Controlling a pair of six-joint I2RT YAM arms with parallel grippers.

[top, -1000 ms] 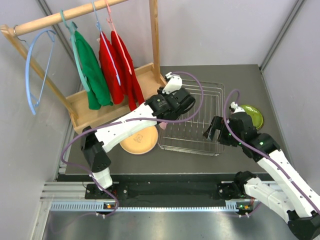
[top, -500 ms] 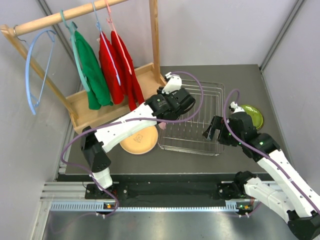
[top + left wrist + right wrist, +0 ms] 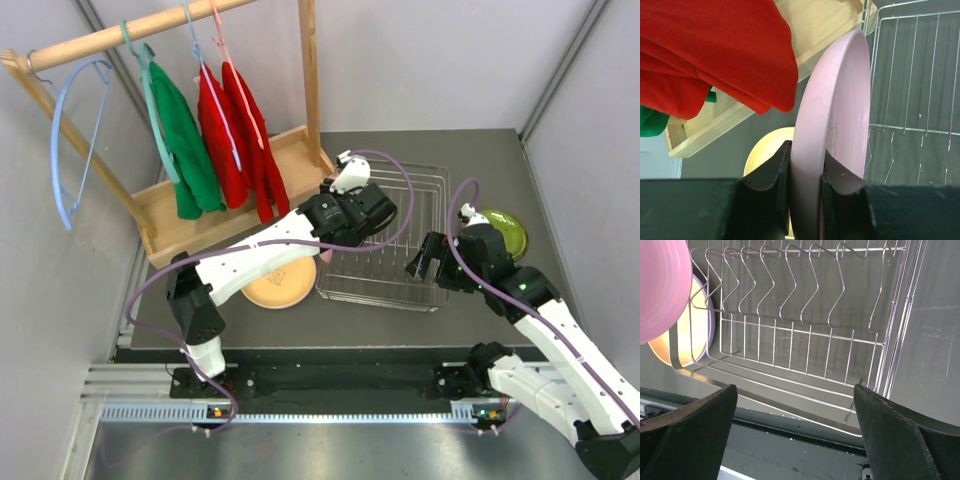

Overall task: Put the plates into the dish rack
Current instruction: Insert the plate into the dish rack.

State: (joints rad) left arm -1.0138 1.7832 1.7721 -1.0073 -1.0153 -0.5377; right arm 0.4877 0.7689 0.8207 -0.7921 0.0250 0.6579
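A pink plate (image 3: 837, 95) stands on edge, pinched at its rim by my left gripper (image 3: 806, 155), which is shut on it. It hangs over the left end of the dish rack (image 3: 400, 262), a silver wire rack with upright dividers (image 3: 790, 305). The top view shows only a sliver of pink (image 3: 325, 253) under the left wrist. An orange-tan plate (image 3: 278, 283) lies flat on the table left of the rack, with a lavender rim (image 3: 709, 315) showing under it. A lime green plate (image 3: 503, 230) lies right of the rack. My right gripper (image 3: 427, 258) hovers open over the rack's near right part, holding nothing.
A wooden clothes stand (image 3: 215, 205) with red (image 3: 715, 50) and green (image 3: 185, 140) garments and a blue hanger (image 3: 70, 150) stands at the back left, close to the left wrist. Grey walls enclose the table on three sides.
My left arm has shifted a little to the right, carrying the pink plate further over the rack's left end. The right arm has not moved.
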